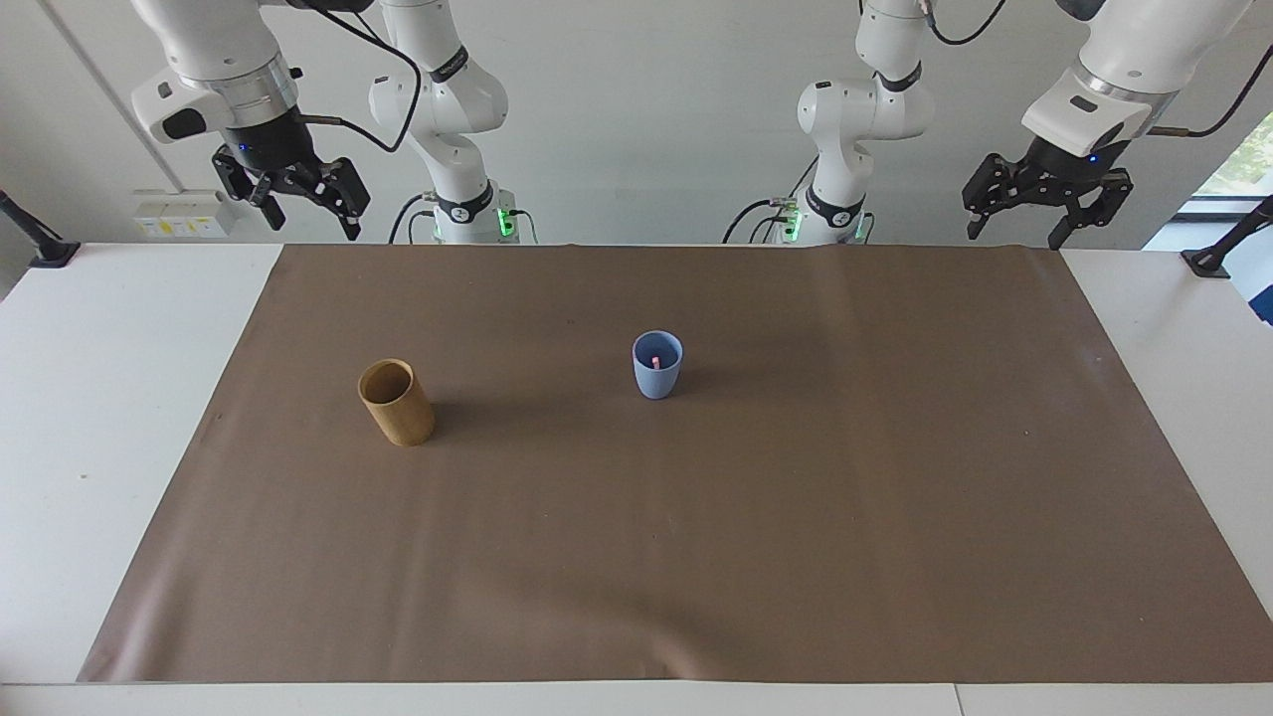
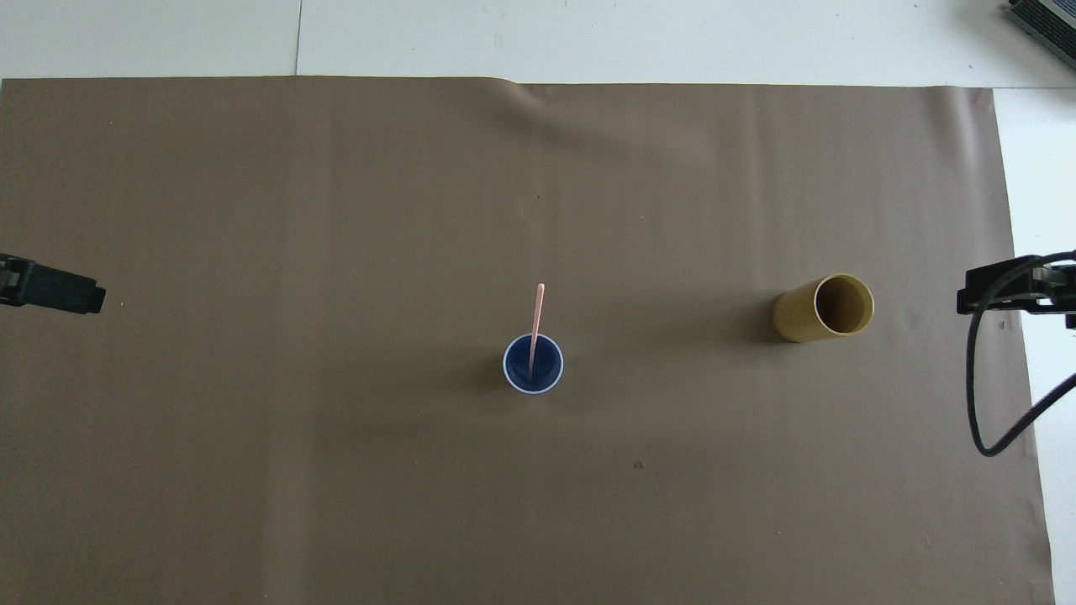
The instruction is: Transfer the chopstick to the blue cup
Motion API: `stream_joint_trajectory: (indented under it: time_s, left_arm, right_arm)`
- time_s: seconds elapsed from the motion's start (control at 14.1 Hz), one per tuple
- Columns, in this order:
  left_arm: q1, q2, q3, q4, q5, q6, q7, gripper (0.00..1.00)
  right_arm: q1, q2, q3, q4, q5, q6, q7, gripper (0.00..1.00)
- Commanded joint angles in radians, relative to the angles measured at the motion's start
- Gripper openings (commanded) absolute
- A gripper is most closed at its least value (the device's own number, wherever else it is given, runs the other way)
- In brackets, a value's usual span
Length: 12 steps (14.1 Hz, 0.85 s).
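Facing view: chopstick (image 1: 656, 357) stands inside the blue cup (image 1: 657, 365) at mid-bench, only its pink tip showing at the rim. Judged light, stiff, thin and smooth, it would likely slip or pivot in a loose pinch; the best hold would be on the part above the rim. The cup looks light and could tip if nudged. Tan wooden cup (image 1: 396, 402) stands well apart, toward the right arm's end. Right tool (image 1: 295, 196) hangs high over the bench edge by its base, fingers spread, holding nothing. Left tool (image 1: 1045, 206) hangs likewise at its own end, spread and empty.

Overhead view: chopstick (image 2: 535, 328) leans away from the robots, its upper length projecting past the blue cup (image 2: 533, 363) rim. Wooden cup (image 2: 824, 307) is open-mouthed. Brown mat (image 2: 336, 210) covers the bench. Nothing obstructs access from above. Transfer judged complete.
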Motion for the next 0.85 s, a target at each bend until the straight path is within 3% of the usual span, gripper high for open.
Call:
stream_joint_trajectory:
  time_s: [0.0,0.78]
  left_arm:
    - [0.012,-0.015,-0.002,-0.021,-0.011,0.019,0.015,1.00]
    - [0.012,-0.018,-0.002,-0.024,-0.011,0.006,0.013,1.00]
  right_arm:
    - [-0.003,-0.029,0.002,-0.043,-0.002,0.028,-0.027,1.00]
    - [-0.005,-0.028,0.005,-0.039,0.027,0.011,-0.024,1.00]
